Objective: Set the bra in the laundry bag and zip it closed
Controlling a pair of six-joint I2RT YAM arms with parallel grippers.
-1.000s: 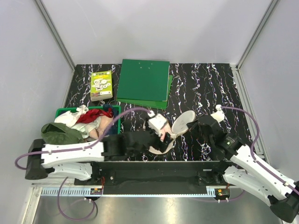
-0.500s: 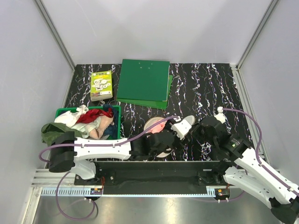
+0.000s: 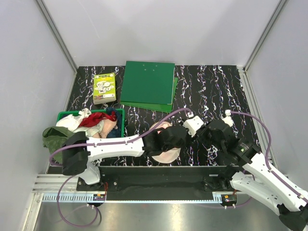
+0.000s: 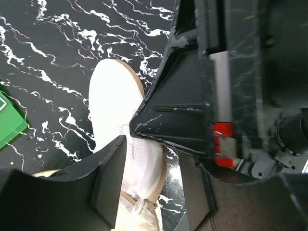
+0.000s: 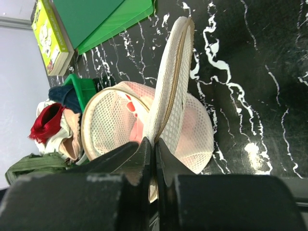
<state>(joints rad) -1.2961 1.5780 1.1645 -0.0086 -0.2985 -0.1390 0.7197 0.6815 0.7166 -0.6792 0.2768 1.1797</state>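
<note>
The laundry bag (image 5: 174, 77) is a cream mesh pouch lying open, one half raised on edge and the other half (image 5: 108, 126) lying flat. The pink bra (image 5: 136, 131) lies inside it and shows through the mesh. My right gripper (image 5: 154, 144) is shut on the rim of the raised half. My left gripper (image 4: 154, 187) stands open astride the bag's mesh edge and tan zip (image 4: 159, 168), close beside the right gripper. From above, the left arm covers most of the bag (image 3: 166, 154).
A green basket (image 3: 65, 115) at the left holds clothes, among them a red cloth (image 3: 96, 119), and an olive garment (image 3: 53, 137) hangs over its near side. Green folders (image 3: 147, 84) and a small yellow-green box (image 3: 104, 87) lie at the back.
My left arm has swung right across the bag until its gripper sits beside the right gripper, and its jaws have narrowed. The right gripper has kept its hold on the rim.
</note>
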